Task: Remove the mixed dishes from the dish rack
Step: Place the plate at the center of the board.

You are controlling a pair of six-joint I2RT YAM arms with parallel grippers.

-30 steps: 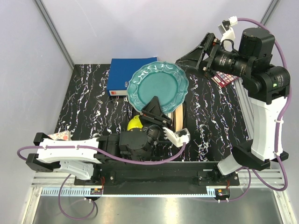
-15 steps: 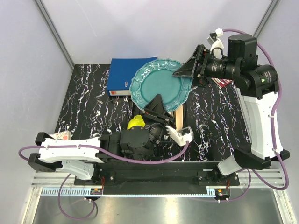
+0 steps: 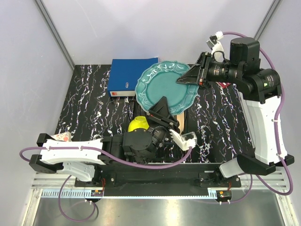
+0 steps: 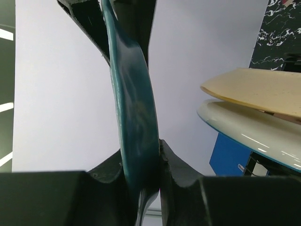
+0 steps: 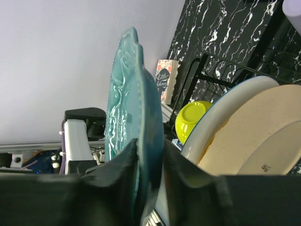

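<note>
Teal plate (image 3: 164, 87): held off the surface at upper centre of the overhead view, its face turned toward that camera and its upper left rim overlapping the blue binder (image 3: 123, 75) in the picture.
Left gripper (image 3: 163, 101): reaches up from lower centre, jaws clenched on the plate's lower rim.
Right gripper (image 3: 184, 80): comes in from the upper right, jaws grasping the plate's right rim.
Overhead view only: shows the whole scalloped face of the plate, both arms, and the black marbled surface (image 3: 89, 94). The yellow bowl (image 3: 137, 123) peeks out just left of the left arm's wrist.
Left wrist view only: shows the plate edge-on, running up the middle of the frame with a finger pressed against each side. At the right edge lie the peach plate (image 4: 254, 89) and, below it, the white plate (image 4: 244, 132).
Right wrist view only: again shows the plate edge-on, pinched between both fingers at lower centre. The black wire dish rack (image 5: 193, 85) holds the two pale plates at lower right, with the bowl beside them.
</note>
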